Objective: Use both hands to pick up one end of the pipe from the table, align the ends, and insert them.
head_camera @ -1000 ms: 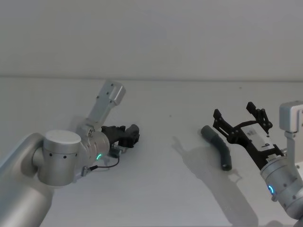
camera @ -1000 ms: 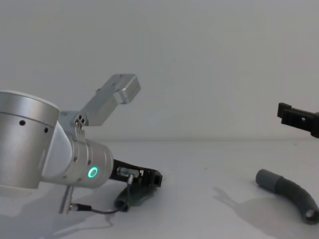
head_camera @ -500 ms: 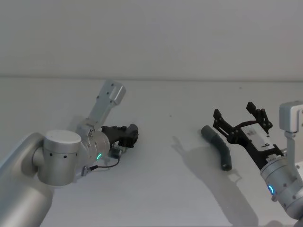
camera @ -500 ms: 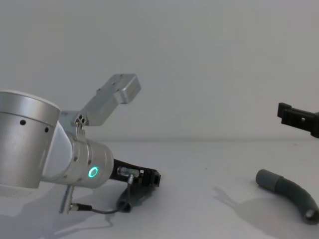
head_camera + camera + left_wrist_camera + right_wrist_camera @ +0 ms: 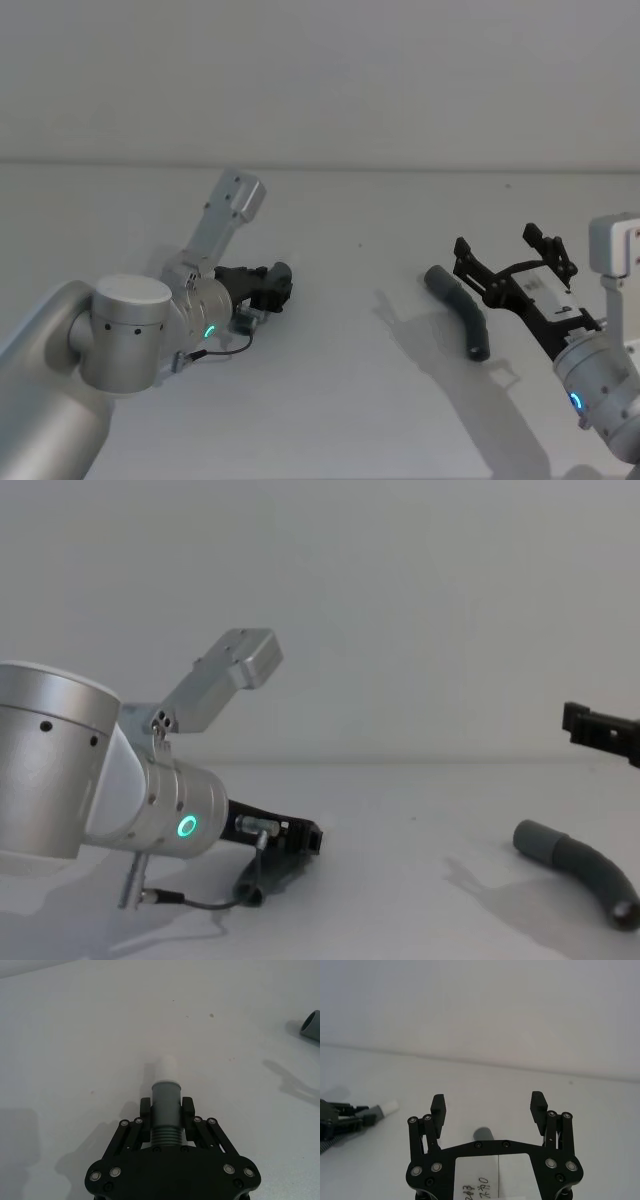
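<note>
My left gripper lies low over the table, shut on the shorter pipe piece. That piece's smooth grey cuff sticks out past the fingers. The longer pipe piece lies curved on the table at the right, its cuff end pointing toward the left arm. My right gripper hovers open just above and beside it. In the right wrist view the cuff shows below the wide-open right gripper. One black finger shows in the chest view.
The left arm's silver wrist with its green ring light and a loose cable sit low at the front left. Bare table lies between the two pipe pieces. A plain wall stands behind.
The right gripper has sunk slightly toward the longer pipe piece. The left gripper and its piece have barely moved.
</note>
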